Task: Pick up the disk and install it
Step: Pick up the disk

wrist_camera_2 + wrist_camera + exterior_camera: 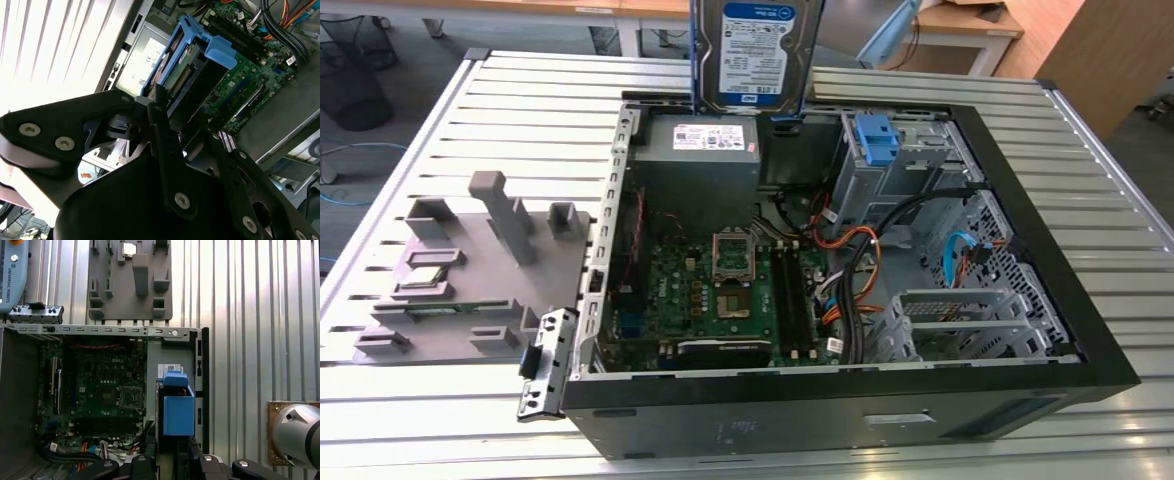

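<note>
So the disk (758, 50) is hanging upright in the air over the far edge of the open computer case (854, 385), right above the grey power supply (698, 150). In the first wrist view the gripper (172, 450) looks clenched on the disk's blue frame (178, 410), one finger on each side. What worries me is that it seems to be grabbing plastic rather than metal, so any bump on the case wall or the power supply could twist the disk in the grip or pop it out of the frame. If it dropped, it'd land on the power supply. The orange and black cables (854, 250) near the drive cage (894, 160) also look like a snag risk. Hard to check: the disk's top runs off the exterior view's edge, the gripper's own body hides the actual contact spots in both wrist views, and I can't tell which slot is free.
</note>
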